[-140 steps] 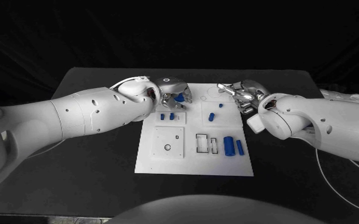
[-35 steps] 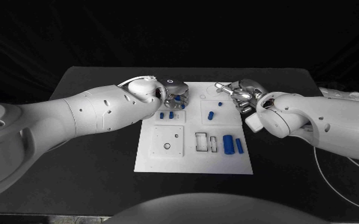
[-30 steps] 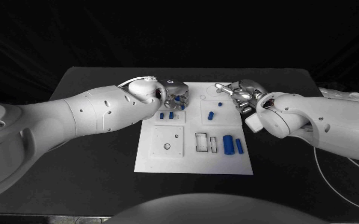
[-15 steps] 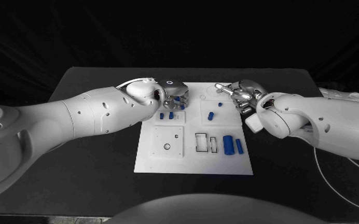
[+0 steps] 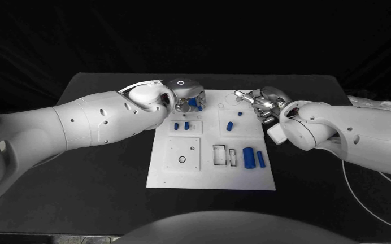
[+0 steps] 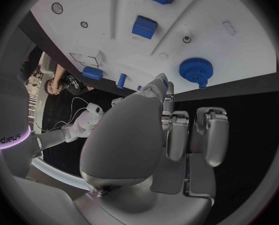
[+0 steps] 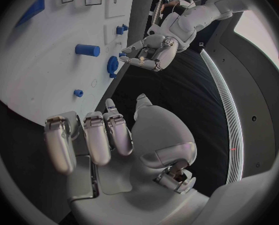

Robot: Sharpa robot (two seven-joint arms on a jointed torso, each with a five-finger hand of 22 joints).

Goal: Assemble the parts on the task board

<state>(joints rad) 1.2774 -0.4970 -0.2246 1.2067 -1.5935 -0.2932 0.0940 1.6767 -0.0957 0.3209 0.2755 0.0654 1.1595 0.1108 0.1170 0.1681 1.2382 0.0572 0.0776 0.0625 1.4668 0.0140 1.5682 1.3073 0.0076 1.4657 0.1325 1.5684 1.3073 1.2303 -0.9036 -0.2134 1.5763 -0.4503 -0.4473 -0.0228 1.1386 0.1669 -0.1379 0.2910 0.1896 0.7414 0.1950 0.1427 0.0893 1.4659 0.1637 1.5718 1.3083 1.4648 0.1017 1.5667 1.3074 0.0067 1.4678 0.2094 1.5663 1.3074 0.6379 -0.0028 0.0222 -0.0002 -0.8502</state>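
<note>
In the head view I had the left hand [image 5: 186, 93] just left of centre, at the far left corner of the task board [image 5: 210, 179], fingers curled together around a small blue part with the blue gear [image 6: 195, 70] beside them on the board. Small blue parts [image 5: 252, 158] lay further right. Right of centre, my right hand [image 5: 263, 104] hovered empty, fingers slightly apart.
</note>
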